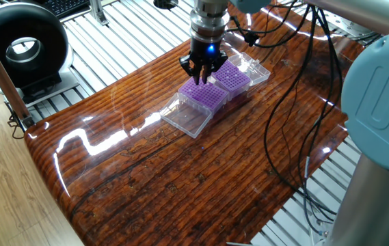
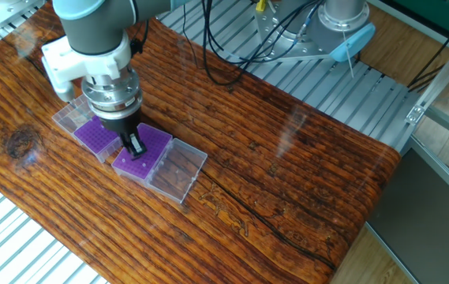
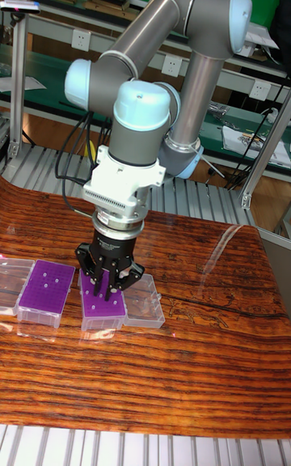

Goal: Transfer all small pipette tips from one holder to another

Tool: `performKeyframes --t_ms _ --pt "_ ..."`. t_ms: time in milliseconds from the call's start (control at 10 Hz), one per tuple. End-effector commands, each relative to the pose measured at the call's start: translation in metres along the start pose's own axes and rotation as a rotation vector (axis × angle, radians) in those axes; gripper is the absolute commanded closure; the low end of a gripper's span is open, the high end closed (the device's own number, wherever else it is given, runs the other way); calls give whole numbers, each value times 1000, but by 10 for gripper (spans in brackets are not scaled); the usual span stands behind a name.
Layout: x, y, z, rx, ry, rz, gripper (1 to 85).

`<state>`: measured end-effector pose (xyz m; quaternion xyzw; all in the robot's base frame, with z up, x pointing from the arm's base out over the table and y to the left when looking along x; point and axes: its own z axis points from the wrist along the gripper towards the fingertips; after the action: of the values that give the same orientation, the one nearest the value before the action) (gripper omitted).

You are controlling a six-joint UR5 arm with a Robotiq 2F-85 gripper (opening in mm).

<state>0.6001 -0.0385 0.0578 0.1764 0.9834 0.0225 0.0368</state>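
Tall fixed view puts me nearest to the work, so I start there. My gripper hangs straight down over the right-hand purple rack, fingertips low over its near-middle holes, and I cannot tell whether they touch it. The jaws look drawn in narrow; whether a tip sits between them I cannot tell, as it would be too slender to show. White specks on the racks are, I judge, the small pipette tips: a few on the left-hand rack, some on the right one too.

Both racks lie near the left edge of the bench, each with its clear lid folded open beside it.

In the other fixed view the gripper is over the rack that sits nearer the bench's middle, the second rack partly behind the wrist.

One fixed view, farthest off, shows the gripper above the rack nearer the camera.

I judge this a placing or picking step at one hole. To do it well I would stay vertical, centre on a single hole, descend slowly, and avoid side drift that could bend a tip or nudge the light rack.
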Motion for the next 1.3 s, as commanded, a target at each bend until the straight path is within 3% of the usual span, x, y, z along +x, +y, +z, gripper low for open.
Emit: performKeyframes --t_ms 0,700,1200 --pt "2 2 1 -2 -5 -5 587" --pt "10 0 1 8 8 1 603" --pt "7 -2 6 -3 4 -13 613"
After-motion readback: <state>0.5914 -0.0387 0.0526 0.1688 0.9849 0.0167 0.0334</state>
